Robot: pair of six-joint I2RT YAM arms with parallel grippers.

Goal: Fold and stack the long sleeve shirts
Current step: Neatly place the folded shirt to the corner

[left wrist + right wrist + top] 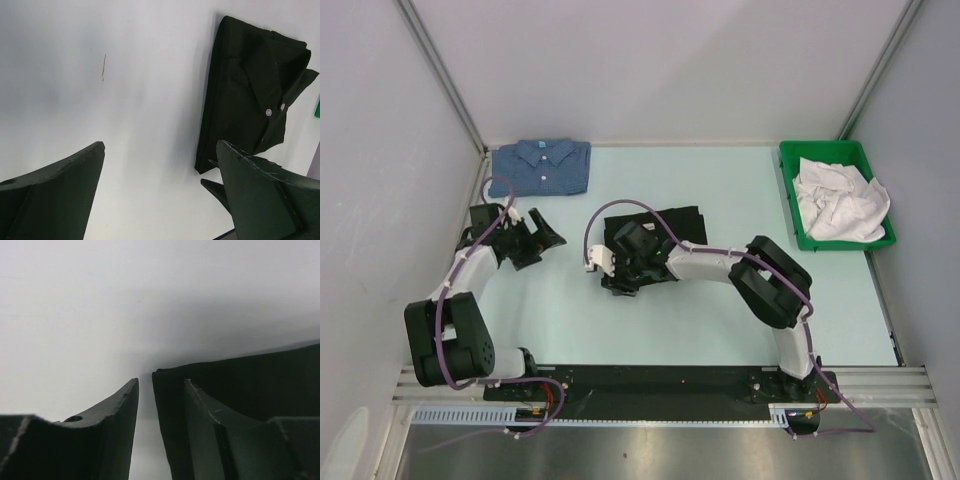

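Right gripper at the edge of a folded shirt

We see a pale green table (720, 320) closed in by plain grey-white walls with metal posts at the far corners. A green bin (787, 190) at the far right holds crumpled white cloth (840, 200).

At the far left corner lies the blue shirt (542, 167), folded, with its collar toward the back wall and its long side running left to right. Near the middle of the table lies the black shirt (680, 222), folded into a slightly turned block. From the left wrist its long side runs up and down the picture, with the collar and two pale buttons toward the right. From above, the right arm hides which way the collar points.

Our left gripper (160, 147) hangs over bare table left of the black shirt, fingers spread wide and holding nothing. Our right gripper (161, 382) sits at the shirt's near-left edge, fingers about half apart. One finger is over the cloth and the other over the table just beside it. We cannot tell whether either presses down.
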